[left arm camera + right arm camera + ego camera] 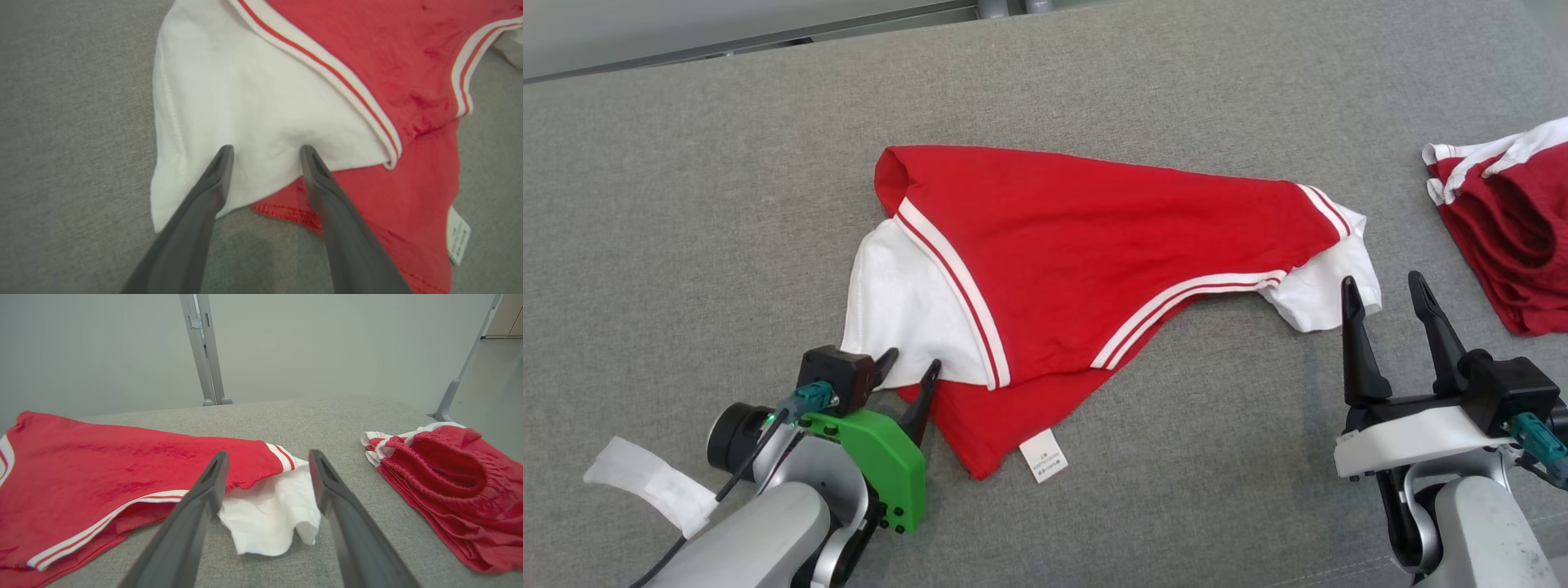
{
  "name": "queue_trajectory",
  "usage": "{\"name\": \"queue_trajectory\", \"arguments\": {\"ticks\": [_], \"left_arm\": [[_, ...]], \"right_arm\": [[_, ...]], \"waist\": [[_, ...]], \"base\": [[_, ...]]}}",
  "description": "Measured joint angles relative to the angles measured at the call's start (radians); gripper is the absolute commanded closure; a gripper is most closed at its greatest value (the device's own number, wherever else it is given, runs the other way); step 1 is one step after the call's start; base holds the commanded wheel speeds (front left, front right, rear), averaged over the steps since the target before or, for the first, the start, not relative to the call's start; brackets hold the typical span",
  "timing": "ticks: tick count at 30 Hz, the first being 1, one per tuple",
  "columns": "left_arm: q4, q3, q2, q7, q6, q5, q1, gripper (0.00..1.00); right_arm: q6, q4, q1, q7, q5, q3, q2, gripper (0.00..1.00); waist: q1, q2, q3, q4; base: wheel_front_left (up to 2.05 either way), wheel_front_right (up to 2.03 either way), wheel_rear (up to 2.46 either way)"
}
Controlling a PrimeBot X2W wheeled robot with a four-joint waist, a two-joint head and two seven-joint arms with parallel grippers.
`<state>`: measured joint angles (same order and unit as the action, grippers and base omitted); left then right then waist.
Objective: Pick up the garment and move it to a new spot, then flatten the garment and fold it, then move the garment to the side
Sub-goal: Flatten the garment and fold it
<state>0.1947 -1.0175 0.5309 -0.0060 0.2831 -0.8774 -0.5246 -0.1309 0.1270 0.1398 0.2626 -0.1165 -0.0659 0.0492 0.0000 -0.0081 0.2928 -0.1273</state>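
Centrally, we found the garment (1094, 237), a red shirt with white sleeves and white striped trim, lying rumpled and partly folded over itself on the grey fabric tabletop (686, 204). One white sleeve (898, 302) lay on the robot's left, at the near side. A white care label (1043, 456) showed at the near red hem. The opposite sleeve (1327, 282) spilled out past its striped cuff on the robot's right.

The left jaws stood parted and had closed on nothing. In the left wrist view both fingertips (224, 157) rested on the near edge of the left-hand sleeve, with a slight pucker of cloth between them. We could not tell whether they pressed the cloth or merely touched it.

The right jaws stood wide apart and held nothing. They sat above the tabletop just beside the opposite sleeve, fingers pointing away from the robot. In the right wrist view that sleeve lay ahead of and between the fingers.

A pair of red shorts (1511, 229) with white trim and a gathered waistband lay bunched at the right, well apart from the shirt. Beyond the tabletop's far edge stood a grey metal post (204, 351) against a pale wall.
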Motion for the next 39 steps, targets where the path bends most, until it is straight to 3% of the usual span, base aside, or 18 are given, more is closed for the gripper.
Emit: {"name": "queue_trajectory", "arguments": {"ticks": [13,14,16,17,22,26,29,39], "left_arm": [[-0.066,0.008,0.003,0.004,-0.012,-0.025,0.001,1.00],[-0.090,0.009,0.004,0.005,-0.009,-0.033,0.009,0.96],[-0.156,0.010,0.014,0.007,0.004,-0.052,0.038,0.55],[-0.192,0.013,0.020,0.011,0.013,-0.063,0.057,0.00],[-0.366,0.020,0.059,0.003,0.076,-0.081,0.142,0.00],[-0.521,0.016,0.100,-0.006,0.155,-0.090,0.240,0.00],[-0.561,0.031,0.096,-0.016,0.183,-0.124,0.274,0.00],[-0.437,0.005,-0.017,0.014,0.105,-0.188,0.260,0.00]], "right_arm": [[0.000,0.002,-0.002,0.000,-0.006,-0.001,0.000,0.00],[0.000,0.002,-0.002,0.000,-0.007,0.000,0.000,0.00],[0.000,0.003,-0.003,0.000,-0.007,-0.003,0.000,0.00],[0.000,0.003,-0.005,0.000,-0.007,-0.003,0.000,0.00],[0.000,0.005,-0.013,0.000,-0.012,-0.004,0.000,0.00],[0.000,0.002,-0.016,0.000,-0.014,-0.013,0.000,0.00],[0.000,0.001,-0.017,0.000,-0.016,-0.016,0.000,0.00],[0.000,0.003,0.011,0.000,-0.017,-0.005,0.000,0.00]], "waist": [[0.0000,0.0000,-0.001,0.003],[0.0000,0.0000,-0.002,0.003],[0.0000,0.0000,-0.003,0.003],[0.0000,0.0000,-0.003,0.002],[0.0000,0.0000,-0.008,-0.001],[0.0000,0.0000,-0.008,0.000],[0.0000,0.0000,0.000,0.011],[0.0000,0.0000,0.035,0.037]], "base": [[0.00,0.00,0.00],[0.00,0.00,0.00],[0.00,0.00,0.00],[0.00,0.00,0.00],[0.00,0.00,0.00],[0.00,0.00,0.00],[0.00,0.00,0.00],[0.00,0.00,0.00]]}}
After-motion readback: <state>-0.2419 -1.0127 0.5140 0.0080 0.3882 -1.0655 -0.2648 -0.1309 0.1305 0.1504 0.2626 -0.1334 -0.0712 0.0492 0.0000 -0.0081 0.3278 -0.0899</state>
